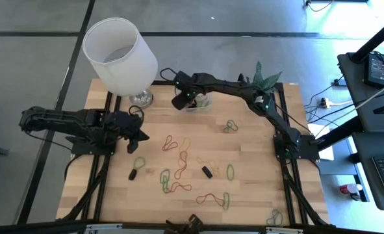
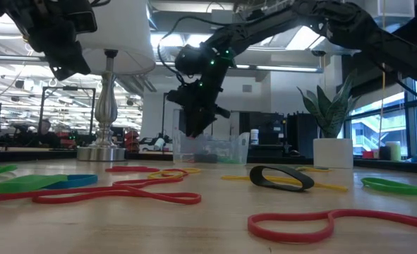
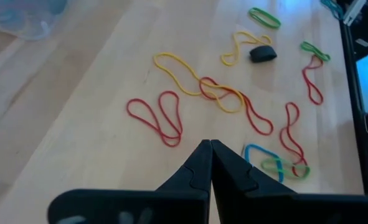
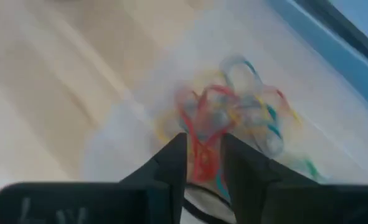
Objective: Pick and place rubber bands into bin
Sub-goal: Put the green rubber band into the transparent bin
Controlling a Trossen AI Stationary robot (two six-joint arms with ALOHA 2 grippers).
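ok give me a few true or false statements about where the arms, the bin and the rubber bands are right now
1. The right gripper is over the clear bin at the far side of the table. True.
2. The left gripper has its fingers spread wide apart. False: its fingers are pressed together, holding nothing.
3. The bin already has several coloured rubber bands in it. True.
4. The table has been cleared of loose bands. False: many still lie on the wood, such as a red double loop and a black band.
5. The white lamp stands by the right arm's base. False: it stands at the far left corner, nearer the left arm.
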